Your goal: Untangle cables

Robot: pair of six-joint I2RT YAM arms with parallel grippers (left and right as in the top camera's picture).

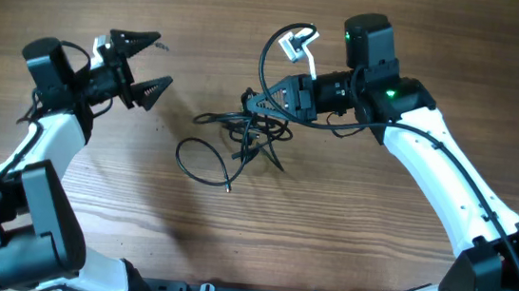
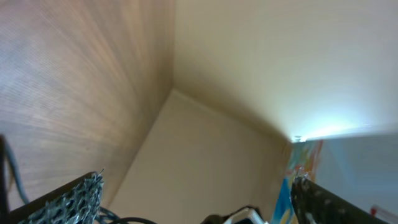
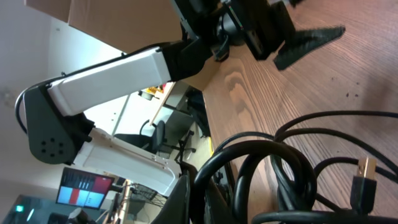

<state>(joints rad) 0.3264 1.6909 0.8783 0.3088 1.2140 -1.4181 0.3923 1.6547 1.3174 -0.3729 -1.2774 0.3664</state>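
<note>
Cables (image 1: 236, 139) are seen in the overhead view as a loose black tangle near the middle of the wooden table (image 1: 373, 252), with one wide loop trailing out toward the lower left. The right gripper (image 1: 252, 102) is held at the upper edge of the tangle, touching or just above it. Whether its fingers are clamped on a cord cannot be told from this view. A thicker black wire with a white connector (image 1: 298, 44) arches above the right arm. The left gripper (image 1: 148, 63) is held well apart from the tangle, on the left side of the table, its fingers spread wide with nothing between them.

In the left wrist view, the two fingers (image 2: 68, 202) are seen at the bottom corners, far apart. Mostly wood grain and a pale wall are shown beyond them; some black cord is in sight at the left and bottom edges.

In the right wrist view, several thick-looking black loops are crowded close to the lens at the lower right, hanging above the wood. A small gold plug (image 3: 362, 177) is seen at the right edge. The right fingers are largely hidden by the loops, so their state cannot be told. The white left arm (image 3: 112, 71) is visible across the table.
</note>
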